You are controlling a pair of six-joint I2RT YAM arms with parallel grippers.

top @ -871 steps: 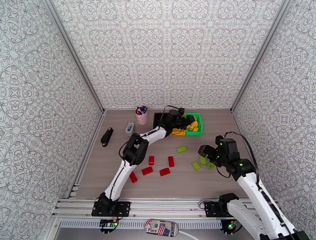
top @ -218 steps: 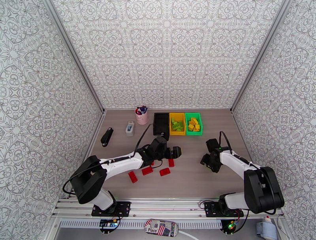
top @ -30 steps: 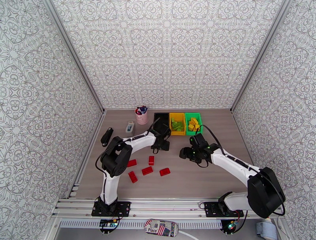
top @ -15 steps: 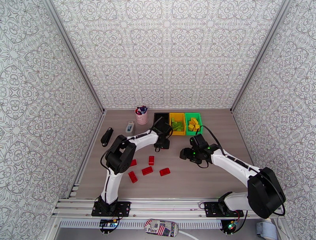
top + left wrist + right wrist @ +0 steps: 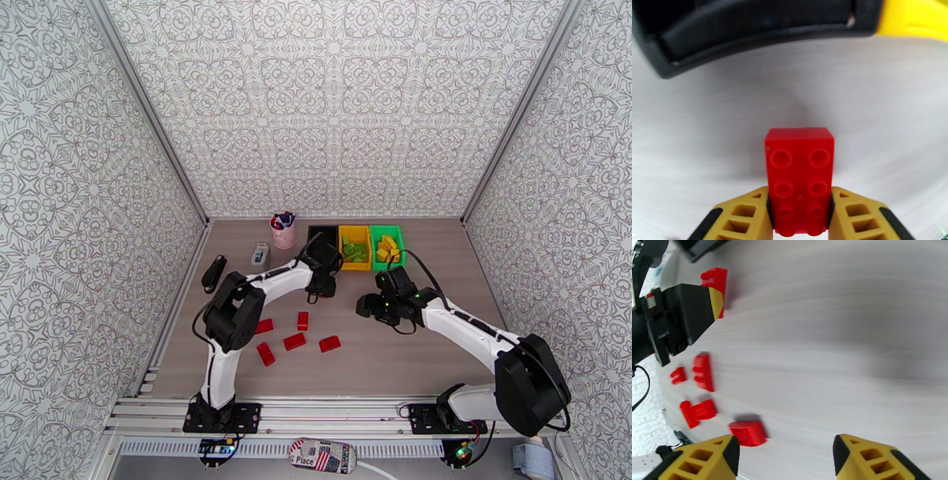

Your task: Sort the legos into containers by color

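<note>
My left gripper point(image 5: 800, 221) is shut on a red lego point(image 5: 800, 177), held studs-up just above the table. It sits a short way in front of the black container point(image 5: 750, 27), with the yellow container point(image 5: 916, 19) beside that. From above, the left gripper point(image 5: 320, 289) is just near of the black container point(image 5: 322, 234). The yellow container point(image 5: 355, 246) holds green legos and the green container point(image 5: 387, 248) holds yellow ones. Several red legos point(image 5: 295, 341) lie on the table. My right gripper point(image 5: 365, 305) hangs open and empty, with red legos point(image 5: 748, 433) below it.
A pink cup of pens point(image 5: 284, 231), a white-and-blue box point(image 5: 260, 256) and a black stapler point(image 5: 213, 273) stand at the back left. In the right wrist view the left gripper point(image 5: 691, 315) and its red brick point(image 5: 717, 283) show at the upper left.
The left gripper has shut on a red lego in front of the black container. The right gripper has edged slightly left and narrowed a little.
</note>
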